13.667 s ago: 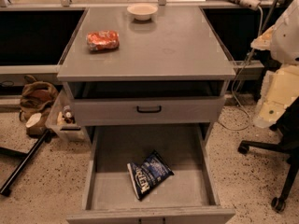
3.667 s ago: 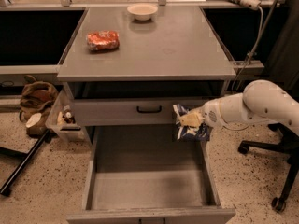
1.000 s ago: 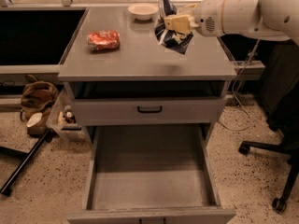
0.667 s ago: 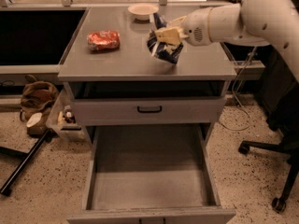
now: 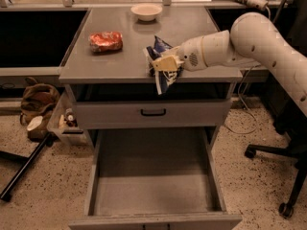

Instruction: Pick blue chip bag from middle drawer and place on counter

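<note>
Foil is what I am handling here: the blue chip bag [image 5: 163,82] looks light, thin and crinkly, soft enough to buckle and slick enough to slide, with brittle chips inside I would rather not crush. My end effector [image 5: 165,63] comes in from 3 o'clock and is pinched across the bag's middle, so the top sticks up toward 12 and the bottom corner droops toward 6. The bag sits at the front edge of the desk [image 5: 120,63], with that lower corner hanging past the lip. I cannot tell whether it touches the surface. The middle drawer [image 5: 153,188], at 6 o'clock below, stands open with nothing in it. I judge a hold on the flat crimped seam safer than one on the puffed belly. The orange-red snack bag [image 5: 106,41] lies well apart at 10 o'clock.
</note>
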`<control>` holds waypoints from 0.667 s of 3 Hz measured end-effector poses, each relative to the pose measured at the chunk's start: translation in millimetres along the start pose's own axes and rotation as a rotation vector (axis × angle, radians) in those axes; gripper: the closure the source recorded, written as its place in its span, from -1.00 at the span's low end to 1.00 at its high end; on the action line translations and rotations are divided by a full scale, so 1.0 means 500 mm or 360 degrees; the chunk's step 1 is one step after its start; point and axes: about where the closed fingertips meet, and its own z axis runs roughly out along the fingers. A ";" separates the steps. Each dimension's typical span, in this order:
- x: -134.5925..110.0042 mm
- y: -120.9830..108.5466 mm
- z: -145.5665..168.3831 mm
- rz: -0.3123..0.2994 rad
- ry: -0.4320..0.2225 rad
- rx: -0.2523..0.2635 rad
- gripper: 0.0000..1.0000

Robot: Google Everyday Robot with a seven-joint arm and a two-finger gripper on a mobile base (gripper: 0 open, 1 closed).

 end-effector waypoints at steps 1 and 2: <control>-0.002 0.001 0.002 0.0010 0.0011 -0.0002 1.00; -0.092 -0.012 0.025 -0.0100 -0.0042 0.0012 1.00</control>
